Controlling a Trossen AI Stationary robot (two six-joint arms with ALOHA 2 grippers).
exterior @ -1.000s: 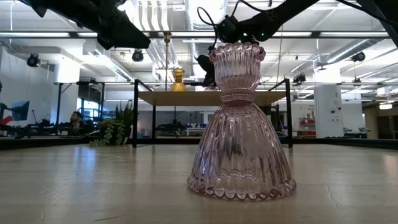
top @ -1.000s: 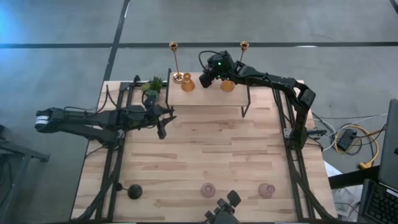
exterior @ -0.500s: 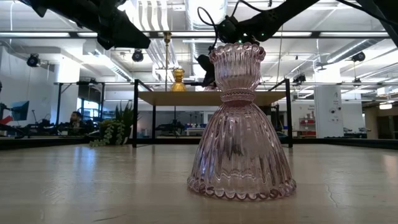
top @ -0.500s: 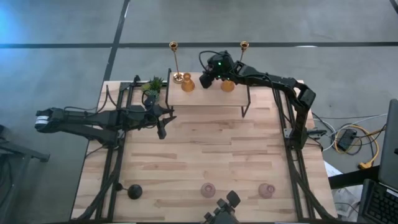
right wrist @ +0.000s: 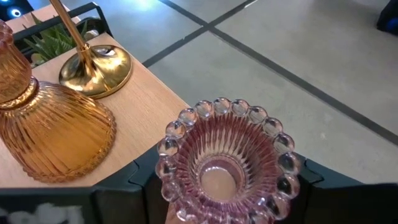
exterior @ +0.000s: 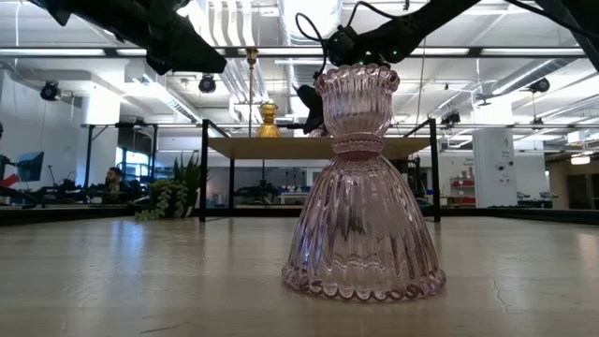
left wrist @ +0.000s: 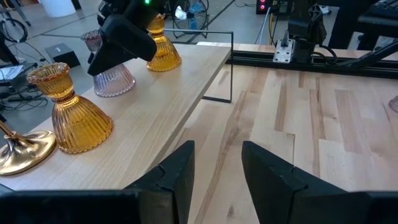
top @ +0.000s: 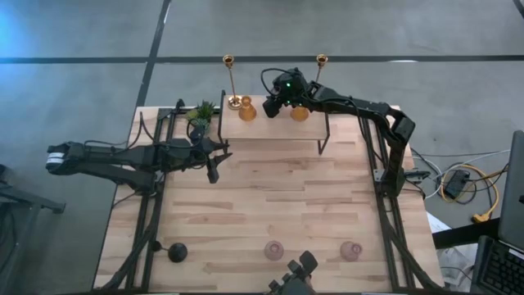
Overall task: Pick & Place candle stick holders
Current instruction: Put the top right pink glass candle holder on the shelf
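Note:
On the raised wooden shelf (top: 270,131) at the table's far side stand two brass sticks (top: 228,78) (top: 321,65), two amber glass holders (top: 246,109) (top: 300,112) and a pink glass holder (right wrist: 227,165), all on their bases. My right gripper (top: 274,103) is over the shelf, open, with a finger on either side of that pink holder. Two more pink holders (top: 273,250) (top: 351,250) and a black one (top: 177,251) stand near the table's front edge. My left gripper (left wrist: 217,168) hangs open and empty left of the shelf. My right gripper's fingers (right wrist: 140,183) flank the pink holder just below its beaded rim (right wrist: 186,118), coming slanting down from the table's right. The rim hides the place, so I cannot tell whether they touch it. The holder stands upright on the shelf.
A small green potted plant (top: 201,111) stands by the shelf's left leg. The shelf's black wire legs (top: 325,135) stand on the tabletop. Bare wood lies between the shelf and the front row. Black frame rails run along both table sides.

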